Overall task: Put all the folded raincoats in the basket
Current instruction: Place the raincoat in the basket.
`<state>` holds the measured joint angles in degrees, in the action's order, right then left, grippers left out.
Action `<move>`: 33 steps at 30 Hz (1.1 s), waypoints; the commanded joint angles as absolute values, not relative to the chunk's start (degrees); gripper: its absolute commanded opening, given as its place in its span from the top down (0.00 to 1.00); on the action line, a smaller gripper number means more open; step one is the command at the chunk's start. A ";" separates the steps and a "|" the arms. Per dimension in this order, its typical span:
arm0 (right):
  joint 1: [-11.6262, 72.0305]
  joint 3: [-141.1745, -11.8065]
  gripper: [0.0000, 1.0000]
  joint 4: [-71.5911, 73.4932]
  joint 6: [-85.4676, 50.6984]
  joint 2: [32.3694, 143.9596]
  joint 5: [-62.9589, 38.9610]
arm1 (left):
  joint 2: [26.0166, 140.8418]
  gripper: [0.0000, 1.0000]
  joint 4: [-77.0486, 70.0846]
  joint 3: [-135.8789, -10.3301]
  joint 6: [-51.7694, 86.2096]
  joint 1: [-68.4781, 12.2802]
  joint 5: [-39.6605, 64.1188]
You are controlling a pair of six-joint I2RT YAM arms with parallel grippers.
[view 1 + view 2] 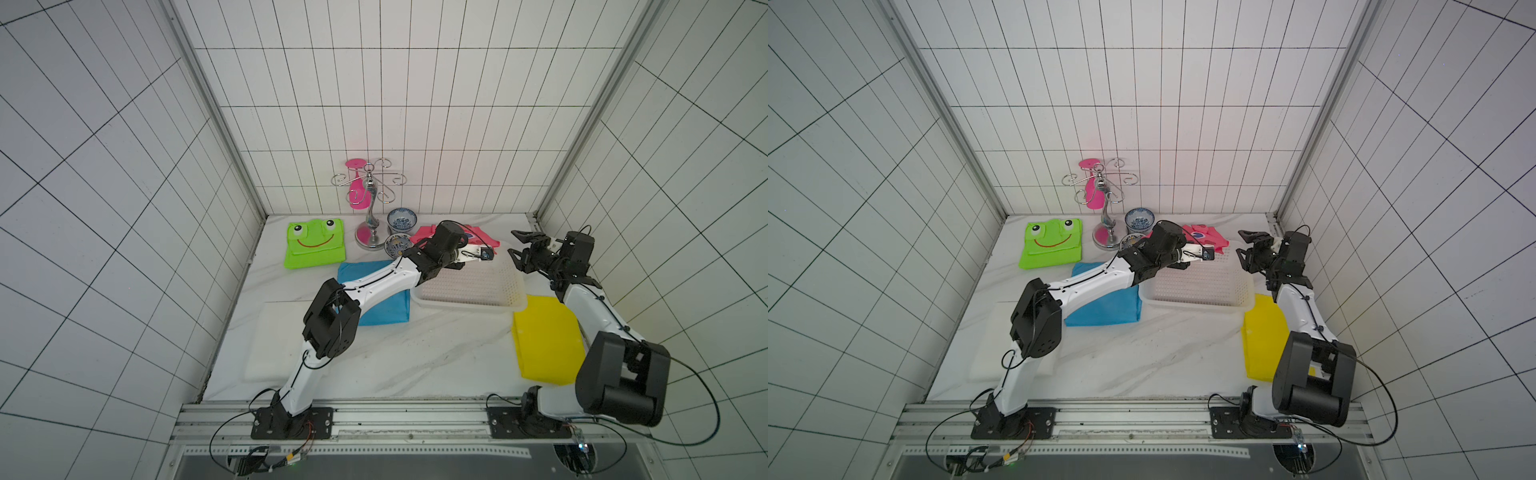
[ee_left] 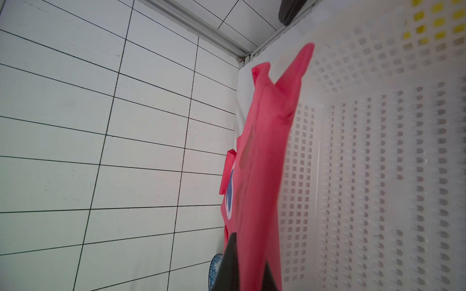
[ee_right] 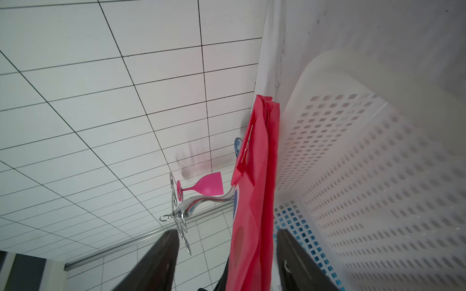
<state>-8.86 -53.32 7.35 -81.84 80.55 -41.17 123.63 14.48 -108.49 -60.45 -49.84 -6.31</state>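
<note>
Raincoat (image 2: pixel 262 156): pink, folded, blue eye-print

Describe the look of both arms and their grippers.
The arms match: the left arm and right arm have smooth white link shells and boxy black joint housings. Thin black cables run along them and loop loose near the black base plates. The left gripper and right gripper are black, with tapering, pointed fingers. No markings are readable.
</note>
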 commanded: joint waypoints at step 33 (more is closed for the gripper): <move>3.60 -51.35 1.00 -9.85 -78.39 79.39 -36.05 | 102.52 0.27 40.94 -94.81 -48.21 -47.81 8.06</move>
